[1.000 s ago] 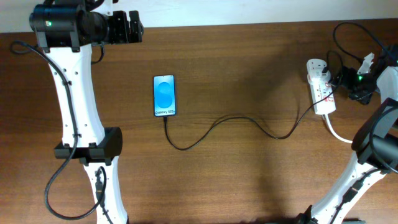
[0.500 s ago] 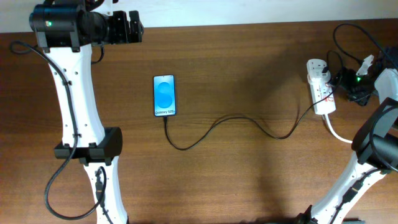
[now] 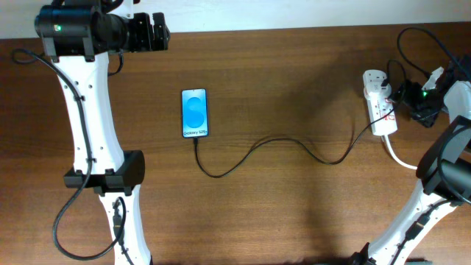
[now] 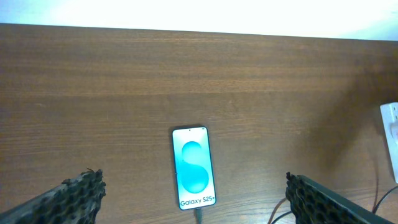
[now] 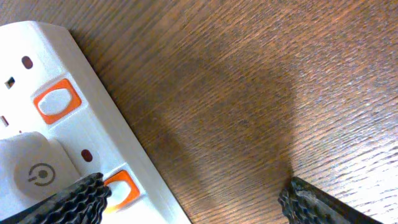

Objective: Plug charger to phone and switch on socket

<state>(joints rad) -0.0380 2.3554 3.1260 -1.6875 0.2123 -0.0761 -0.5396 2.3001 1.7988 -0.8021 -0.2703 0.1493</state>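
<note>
The phone [image 3: 195, 112] lies flat, blue screen lit, left of the table's middle. It also shows in the left wrist view [image 4: 194, 168]. The charger [image 3: 280, 142] curves from the phone's lower end to the socket [image 3: 381, 107] at the far right. Its plug tip [image 4: 199, 214] sits in the phone's bottom edge. My left gripper [image 3: 160, 33] is open and empty, high above the table's far left. My right gripper [image 3: 405, 94] is open beside the socket's right side. In the right wrist view one finger [image 5: 68, 202] sits by an orange switch [image 5: 121, 186] on the socket [image 5: 93, 112].
A white adapter [image 5: 31, 171] is plugged into the socket, with a second orange switch [image 5: 57, 99] beyond it. A thick white cord [image 3: 397, 154] leaves the socket's near end. The table's far edge [image 4: 199, 30] meets a white wall.
My right gripper has hardly moved, beside the socket. The phone, the charger and the left arm have not moved.
</note>
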